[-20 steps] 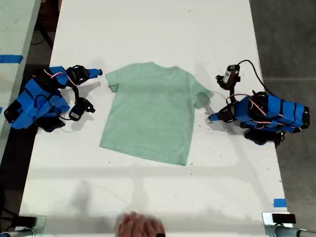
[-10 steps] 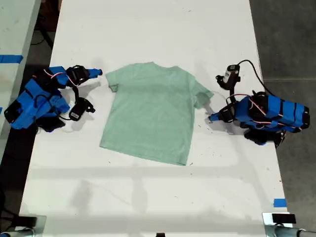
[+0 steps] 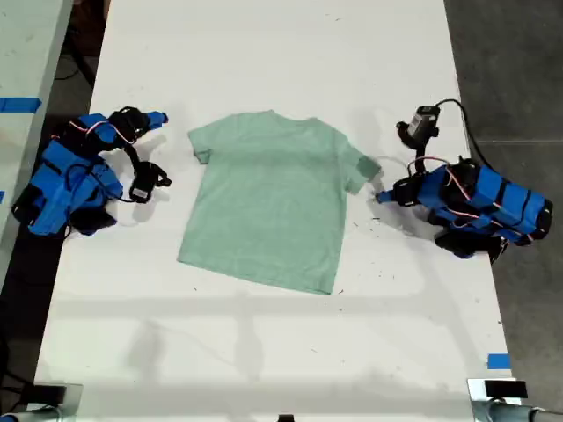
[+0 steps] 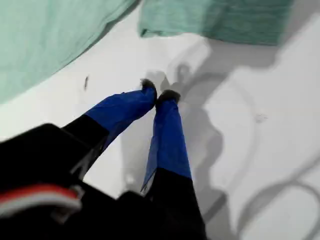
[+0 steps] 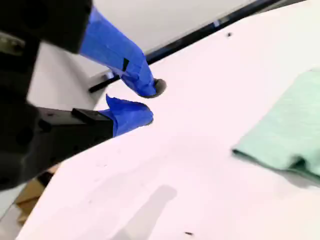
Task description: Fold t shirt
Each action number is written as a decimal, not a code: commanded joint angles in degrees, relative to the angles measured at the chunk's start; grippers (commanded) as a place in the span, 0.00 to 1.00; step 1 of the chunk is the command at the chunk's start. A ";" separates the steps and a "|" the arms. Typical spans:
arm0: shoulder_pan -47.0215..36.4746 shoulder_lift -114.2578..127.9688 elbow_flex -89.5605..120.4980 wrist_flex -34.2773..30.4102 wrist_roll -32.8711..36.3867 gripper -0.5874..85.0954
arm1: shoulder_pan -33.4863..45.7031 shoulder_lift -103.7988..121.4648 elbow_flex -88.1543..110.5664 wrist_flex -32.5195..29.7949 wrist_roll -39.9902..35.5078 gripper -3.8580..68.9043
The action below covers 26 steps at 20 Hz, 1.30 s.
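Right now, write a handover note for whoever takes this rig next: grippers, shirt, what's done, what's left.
My first gripper: shut, holding nothing, tips just off the table beside a sleeve; it is the arm at the exterior view's right.
My second gripper: nearly closed with a small gap, empty, short of the other sleeve; it is the arm at the exterior view's left.
The t shirt: spread flat on the white table between the two arms, both sleeves out.
Done: nothing folded yet.
Left: every fold, likely starting from the sleeves.
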 commanded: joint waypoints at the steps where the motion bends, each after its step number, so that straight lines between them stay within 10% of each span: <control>1: -12.83 0.18 2.20 0.09 0.44 0.05 | 24.70 0.79 2.55 -1.93 -0.97 0.11; 5: -11.34 0.00 2.20 0.09 0.09 0.06 | 47.02 0.79 2.99 -4.04 -0.88 0.09; 8: -0.79 0.00 2.20 0.09 0.09 0.05 | 58.71 0.97 3.52 -5.27 35.95 0.26; 11: 7.73 0.00 2.20 0.09 0.09 0.05 | 58.71 1.05 2.29 -10.90 33.13 0.07; 12: 8.26 0.00 2.20 0.09 0.09 0.04 | 54.23 1.05 1.05 -5.80 43.33 0.19; 15: 1.41 0.00 2.20 0.09 -9.67 0.03 | 32.78 -0.53 -6.86 -12.83 16.00 0.30; 19: -5.62 0.00 2.20 0.18 -9.84 0.04 | 26.28 -61.70 -40.78 -13.01 12.83 0.43; 26: -6.77 0.00 2.20 0.18 -9.84 0.04 | 18.37 -72.51 -39.37 -21.01 17.84 0.41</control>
